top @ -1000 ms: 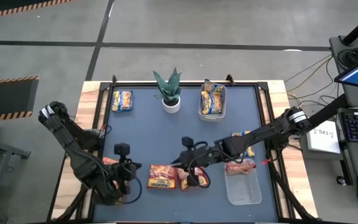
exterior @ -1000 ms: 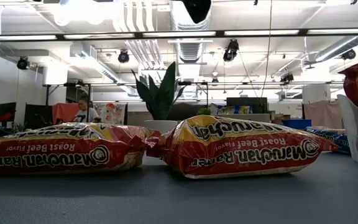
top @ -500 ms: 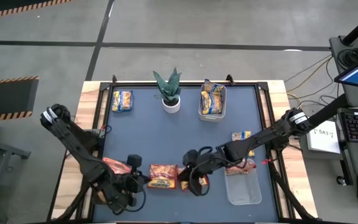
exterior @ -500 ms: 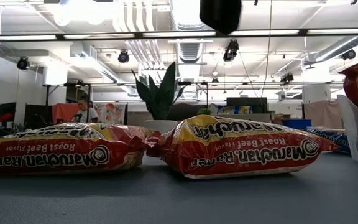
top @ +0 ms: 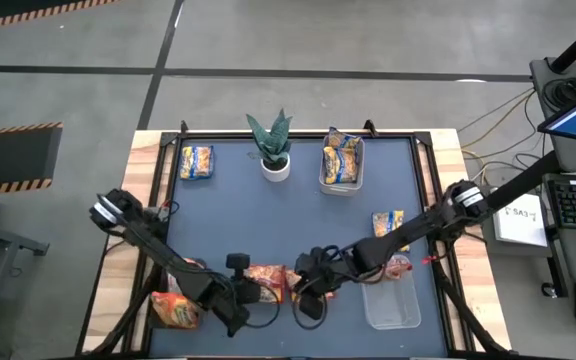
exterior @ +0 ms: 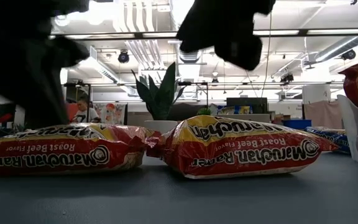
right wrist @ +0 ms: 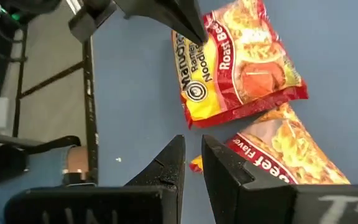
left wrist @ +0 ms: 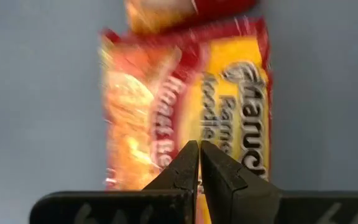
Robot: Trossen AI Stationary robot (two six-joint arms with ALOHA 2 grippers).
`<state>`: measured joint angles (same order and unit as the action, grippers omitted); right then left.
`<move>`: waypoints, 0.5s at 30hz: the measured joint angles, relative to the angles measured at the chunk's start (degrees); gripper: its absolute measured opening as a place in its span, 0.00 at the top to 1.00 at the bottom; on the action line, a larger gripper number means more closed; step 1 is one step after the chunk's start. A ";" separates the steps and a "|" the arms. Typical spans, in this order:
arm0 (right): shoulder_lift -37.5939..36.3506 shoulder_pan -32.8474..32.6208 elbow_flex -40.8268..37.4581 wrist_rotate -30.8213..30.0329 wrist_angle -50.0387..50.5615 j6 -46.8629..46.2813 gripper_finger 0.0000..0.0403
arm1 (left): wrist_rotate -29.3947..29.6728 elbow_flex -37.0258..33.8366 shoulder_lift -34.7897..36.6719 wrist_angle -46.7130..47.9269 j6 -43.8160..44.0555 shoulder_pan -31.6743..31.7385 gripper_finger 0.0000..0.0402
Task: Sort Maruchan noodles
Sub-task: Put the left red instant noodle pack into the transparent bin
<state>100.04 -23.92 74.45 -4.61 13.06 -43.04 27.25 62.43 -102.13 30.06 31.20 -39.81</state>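
Two red-and-yellow Maruchan packets lie flat, side by side, near the table's near edge: the left one (top: 263,283) (exterior: 61,149) (left wrist: 166,93) and the right one (top: 320,291) (exterior: 241,146) (right wrist: 284,155). My left gripper (top: 249,295) (left wrist: 199,147) is shut and points down at the left packet (right wrist: 241,68). My right gripper (top: 305,298) (right wrist: 192,142) hovers beside the right packet's end, fingers a narrow gap apart over bare table. An orange-red packet (top: 173,310) lies at the near left corner. My left gripper's shut fingertips (right wrist: 193,32) stand at the yellow end (right wrist: 194,59) of the left red packet, coming from above. The packet lies flat on the table. I cannot tell whether the fingertips touch it.
A potted plant (top: 274,150) stands at the far middle. One clear bin (top: 341,165) holds yellow packets; another (top: 393,300) at the near right holds a red packet (top: 390,268). Loose yellow packets lie far left (top: 197,161) and right (top: 389,224).
My left gripper has swung from the near left corner toward the table's right and come down over the left red packet. My right gripper has moved toward the near edge and dropped low beside the right red packet. Both red packets have stayed put.
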 joint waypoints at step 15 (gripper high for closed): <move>2.82 4.12 -0.02 -1.49 3.52 9.39 0.89 | 8.21 0.42 -1.98 -1.28 17.13 4.72 1.00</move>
<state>102.85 -19.80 74.43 -6.11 16.58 -33.65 35.46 62.85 -104.12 28.78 48.34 -35.09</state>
